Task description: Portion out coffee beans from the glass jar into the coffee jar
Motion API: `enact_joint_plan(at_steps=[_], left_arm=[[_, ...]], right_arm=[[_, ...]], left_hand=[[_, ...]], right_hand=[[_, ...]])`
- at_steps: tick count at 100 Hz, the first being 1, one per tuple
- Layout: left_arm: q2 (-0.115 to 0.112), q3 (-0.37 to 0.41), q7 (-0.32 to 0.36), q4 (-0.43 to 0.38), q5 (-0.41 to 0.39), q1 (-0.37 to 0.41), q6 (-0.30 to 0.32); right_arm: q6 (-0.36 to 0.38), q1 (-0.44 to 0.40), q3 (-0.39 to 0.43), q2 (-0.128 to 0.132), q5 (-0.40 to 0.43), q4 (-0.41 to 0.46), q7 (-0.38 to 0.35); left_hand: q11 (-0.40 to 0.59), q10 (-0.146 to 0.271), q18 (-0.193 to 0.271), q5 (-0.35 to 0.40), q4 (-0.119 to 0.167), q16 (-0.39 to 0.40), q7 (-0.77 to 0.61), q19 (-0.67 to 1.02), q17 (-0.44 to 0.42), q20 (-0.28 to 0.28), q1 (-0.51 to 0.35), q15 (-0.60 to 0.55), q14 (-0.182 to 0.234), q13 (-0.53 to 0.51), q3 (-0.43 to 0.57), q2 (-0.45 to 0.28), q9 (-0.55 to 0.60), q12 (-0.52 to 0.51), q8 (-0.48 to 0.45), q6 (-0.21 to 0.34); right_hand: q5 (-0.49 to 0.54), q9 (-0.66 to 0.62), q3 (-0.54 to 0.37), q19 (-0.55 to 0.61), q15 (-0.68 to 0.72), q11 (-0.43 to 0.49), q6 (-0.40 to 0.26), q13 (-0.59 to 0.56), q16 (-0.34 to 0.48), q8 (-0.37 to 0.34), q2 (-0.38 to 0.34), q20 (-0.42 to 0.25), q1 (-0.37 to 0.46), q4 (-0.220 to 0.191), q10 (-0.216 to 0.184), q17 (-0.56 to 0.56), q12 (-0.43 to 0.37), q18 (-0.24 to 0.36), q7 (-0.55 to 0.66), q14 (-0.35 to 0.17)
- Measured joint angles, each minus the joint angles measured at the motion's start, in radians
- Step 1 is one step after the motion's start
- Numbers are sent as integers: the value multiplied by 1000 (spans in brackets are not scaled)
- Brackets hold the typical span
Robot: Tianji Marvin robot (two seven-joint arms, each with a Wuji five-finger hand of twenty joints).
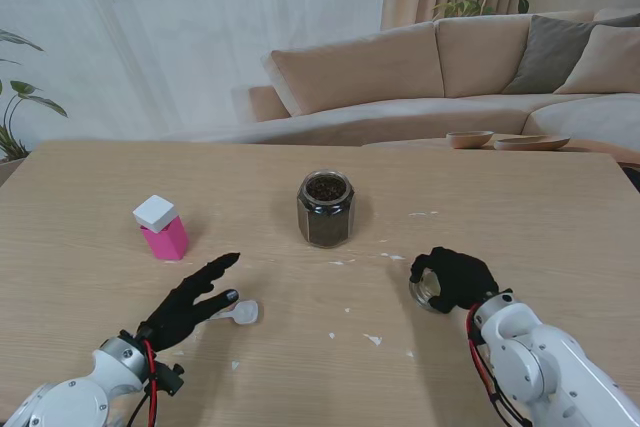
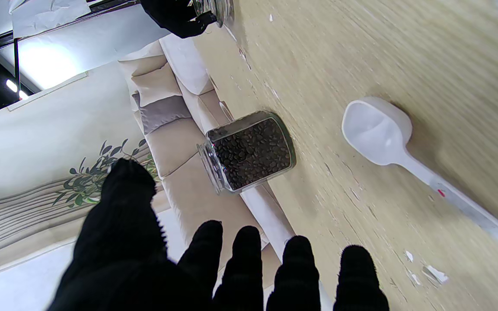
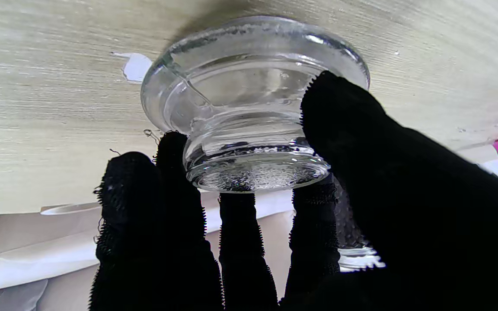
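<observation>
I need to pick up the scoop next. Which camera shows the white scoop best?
The left wrist view: the white scoop lies in full sight, bowl open and handle visible on the table. In the stand view the left hand partly covers the scoop. The right wrist view doesn't show it.

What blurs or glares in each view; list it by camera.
Stand view: soft, even daylight, sharp overall, with faint shadows beside the bean jar and the pink box. Left wrist view: the table smears with blur towards its edges, while the beans stay sharp and the white scoop looks soft. Right wrist view: bright glints on the glass lid; the right hand is a dark, near-featureless mass.
</observation>
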State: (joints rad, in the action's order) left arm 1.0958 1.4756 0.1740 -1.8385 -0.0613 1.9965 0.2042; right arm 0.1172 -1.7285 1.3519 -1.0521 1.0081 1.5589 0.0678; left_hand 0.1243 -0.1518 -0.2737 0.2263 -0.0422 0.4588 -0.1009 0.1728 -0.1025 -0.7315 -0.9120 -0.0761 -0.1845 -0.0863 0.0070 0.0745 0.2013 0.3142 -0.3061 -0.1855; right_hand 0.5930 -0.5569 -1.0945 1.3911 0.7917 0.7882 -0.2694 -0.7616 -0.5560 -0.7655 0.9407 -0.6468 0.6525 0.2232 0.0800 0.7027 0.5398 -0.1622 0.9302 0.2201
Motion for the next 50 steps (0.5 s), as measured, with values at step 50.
enact_joint_plan(at_steps=[50], left_arm=[[-1, -1, 8, -3, -2, -1, 0]], right_arm=[[15, -19, 36, 0, 25, 44, -32]], left_hand=[[0, 0, 0, 0, 0, 0, 0, 0, 0, 0, 0, 0, 0, 0, 0, 0, 0, 0, 1, 0]], right_hand=[[41, -38, 0, 34, -4, -7, -2, -37, 1, 1, 48, 48, 18, 30, -2, 41, -1, -2, -3, 4]])
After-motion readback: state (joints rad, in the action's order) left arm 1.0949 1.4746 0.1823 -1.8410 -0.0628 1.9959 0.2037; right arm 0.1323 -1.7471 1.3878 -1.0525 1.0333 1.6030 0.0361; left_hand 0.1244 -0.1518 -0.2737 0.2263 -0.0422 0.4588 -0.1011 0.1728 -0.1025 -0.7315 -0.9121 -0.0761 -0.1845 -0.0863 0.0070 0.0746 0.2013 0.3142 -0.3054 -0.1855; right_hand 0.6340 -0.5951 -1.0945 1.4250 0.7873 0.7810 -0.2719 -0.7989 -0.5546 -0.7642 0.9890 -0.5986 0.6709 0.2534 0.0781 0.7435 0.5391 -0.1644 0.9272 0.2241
